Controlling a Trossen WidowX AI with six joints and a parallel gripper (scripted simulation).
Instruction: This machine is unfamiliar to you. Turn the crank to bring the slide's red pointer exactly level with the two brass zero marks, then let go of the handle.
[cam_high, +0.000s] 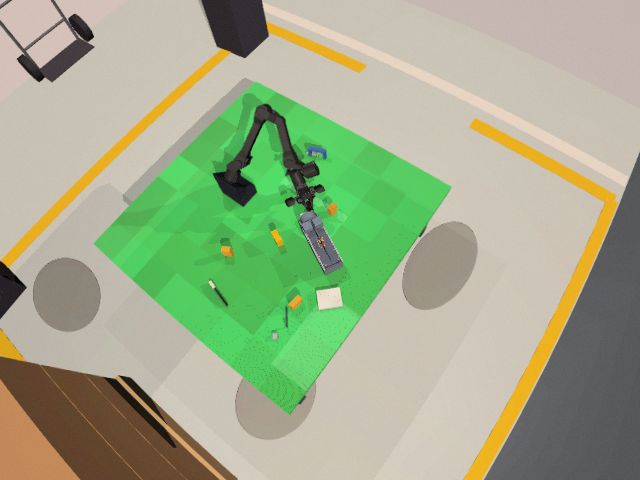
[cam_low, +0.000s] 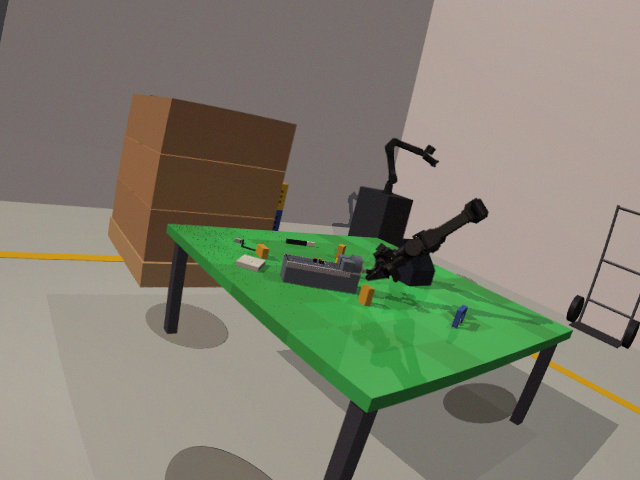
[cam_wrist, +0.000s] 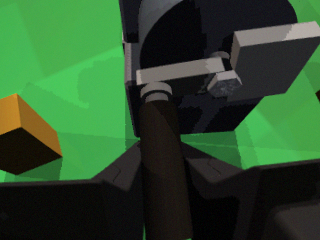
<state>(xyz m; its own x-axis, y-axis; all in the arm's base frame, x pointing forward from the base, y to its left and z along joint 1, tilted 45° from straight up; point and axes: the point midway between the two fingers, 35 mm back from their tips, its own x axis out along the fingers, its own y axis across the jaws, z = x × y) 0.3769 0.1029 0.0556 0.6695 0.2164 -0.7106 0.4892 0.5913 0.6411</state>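
Observation:
The grey slide machine (cam_high: 326, 251) (cam_low: 316, 275) lies on the green table (cam_high: 388, 207) (cam_low: 413, 361). Its round crank housing (cam_wrist: 210, 30) fills the top of the wrist view, with the light grey crank arm (cam_wrist: 180, 70) lying almost level across it. My gripper (cam_high: 306, 203) (cam_low: 370, 273) (cam_wrist: 157, 147) stands at the machine's crank end, shut on the dark cylindrical crank handle (cam_wrist: 161, 160). The slide's small red pointer (cam_high: 321, 240) (cam_low: 316, 261) sits about midway along the bed. The brass marks are too small to tell apart from it.
Orange blocks lie around the machine (cam_high: 331, 208) (cam_high: 277, 237) (cam_high: 226, 251) (cam_high: 295, 302) (cam_low: 366, 294); one shows left in the wrist view (cam_wrist: 25, 135). A white pad (cam_high: 328, 298) (cam_low: 250, 262), a blue bracket (cam_high: 316, 151) (cam_low: 459, 316) and a black pen (cam_high: 218, 292) also lie on the table.

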